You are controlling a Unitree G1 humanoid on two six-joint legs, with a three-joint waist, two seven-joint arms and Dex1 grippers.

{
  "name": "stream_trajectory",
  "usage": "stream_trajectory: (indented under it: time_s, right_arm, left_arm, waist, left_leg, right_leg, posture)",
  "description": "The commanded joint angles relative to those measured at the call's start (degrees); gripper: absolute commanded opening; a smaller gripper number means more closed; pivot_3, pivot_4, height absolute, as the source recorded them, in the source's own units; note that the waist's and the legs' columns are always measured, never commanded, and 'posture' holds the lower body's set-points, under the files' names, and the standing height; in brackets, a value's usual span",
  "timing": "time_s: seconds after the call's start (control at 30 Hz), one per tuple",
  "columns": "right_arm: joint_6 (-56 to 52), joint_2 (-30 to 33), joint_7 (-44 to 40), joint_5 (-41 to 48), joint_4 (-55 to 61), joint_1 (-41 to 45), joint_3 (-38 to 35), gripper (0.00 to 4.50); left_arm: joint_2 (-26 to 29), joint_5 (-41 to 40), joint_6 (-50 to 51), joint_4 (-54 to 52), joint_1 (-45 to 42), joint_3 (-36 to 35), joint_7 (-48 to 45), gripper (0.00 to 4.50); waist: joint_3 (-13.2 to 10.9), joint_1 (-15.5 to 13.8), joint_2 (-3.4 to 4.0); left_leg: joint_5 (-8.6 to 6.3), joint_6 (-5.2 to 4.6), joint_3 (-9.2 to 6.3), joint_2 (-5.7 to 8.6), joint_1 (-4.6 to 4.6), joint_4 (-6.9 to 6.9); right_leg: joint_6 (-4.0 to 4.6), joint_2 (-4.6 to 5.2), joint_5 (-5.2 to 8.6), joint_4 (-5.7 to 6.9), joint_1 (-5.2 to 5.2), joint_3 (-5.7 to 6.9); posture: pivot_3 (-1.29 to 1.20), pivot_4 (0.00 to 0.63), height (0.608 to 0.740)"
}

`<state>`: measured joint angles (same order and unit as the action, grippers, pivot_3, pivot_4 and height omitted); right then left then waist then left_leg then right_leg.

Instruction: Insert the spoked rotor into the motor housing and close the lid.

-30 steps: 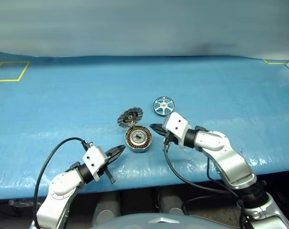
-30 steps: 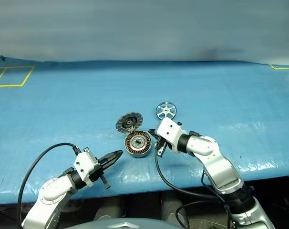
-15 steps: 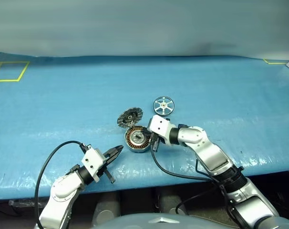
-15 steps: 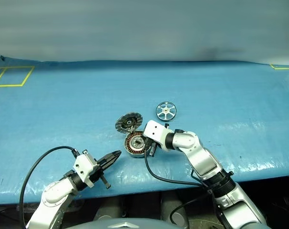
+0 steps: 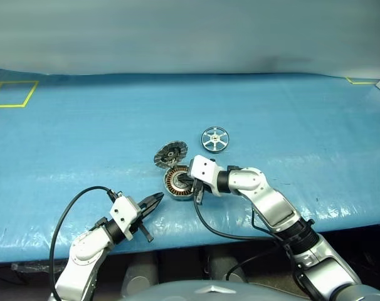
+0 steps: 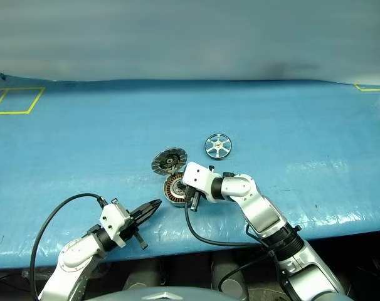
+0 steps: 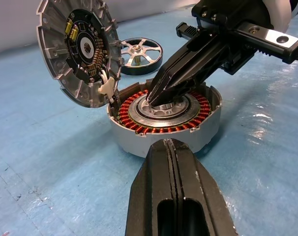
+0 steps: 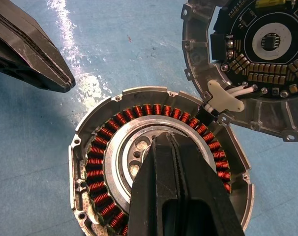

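R gripper [image 7: 159, 96] is pressed together, empty, tips down in the hub of the motor housing [image 5: 179, 182] at counter [image 5: 83, 125] centre. L gripper [image 5: 155, 199] also pressed together, empty, hovering just near-side of the housing. Spoked rotor [image 5: 215, 139] lies flat further back, apart, untouched. Lid [image 5: 171, 153] hinged open, tilted up, inner face toward the housing. Housing sits mouth-up, axis vertical; no real long axis. Prob. step: steady/seat housing. Do it gently, pull straight up w/o dragging the windings, then go for the rotor.
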<state>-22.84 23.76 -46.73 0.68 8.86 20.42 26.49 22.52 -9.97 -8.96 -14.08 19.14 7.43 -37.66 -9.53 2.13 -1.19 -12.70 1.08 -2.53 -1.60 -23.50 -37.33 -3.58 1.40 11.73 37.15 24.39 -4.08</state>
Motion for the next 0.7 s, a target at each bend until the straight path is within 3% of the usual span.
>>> stream_trajectory:
  time_s: [0.03,0.7]
  right_arm:
    - [0.1,-0.1,-1.8,1.1,2.5,-0.4,0.5,0.01]
    - [-2.7,0.6,-3.0,4.6,8.4,-1.2,-2.5,0.01]
  left_arm:
    - [-0.5,-0.6,-0.3,-0.8,-0.3,0.7,-0.1,0.00]
    - [-0.6,-1.0,1.0,-0.8,-0.6,1.4,-0.3,0.00]
  waist:
    - [0.0,0.0,0.00]
    - [0.0,0.0,0.02]
  left_leg:
    - [0.00,0.00,0.00,0.00,0.00,0.00]
    - [0.00,0.00,0.00,0.00,-0.01,0.03]
  right_leg:
    - [0.00,0.00,0.00,0.00,0.00,0.00]
    - [0.00,0.00,0.00,-0.01,0.03,0.00]
  posture:
    - [0.00,0.150,0.740]
    - [0.00,0.150,0.740]
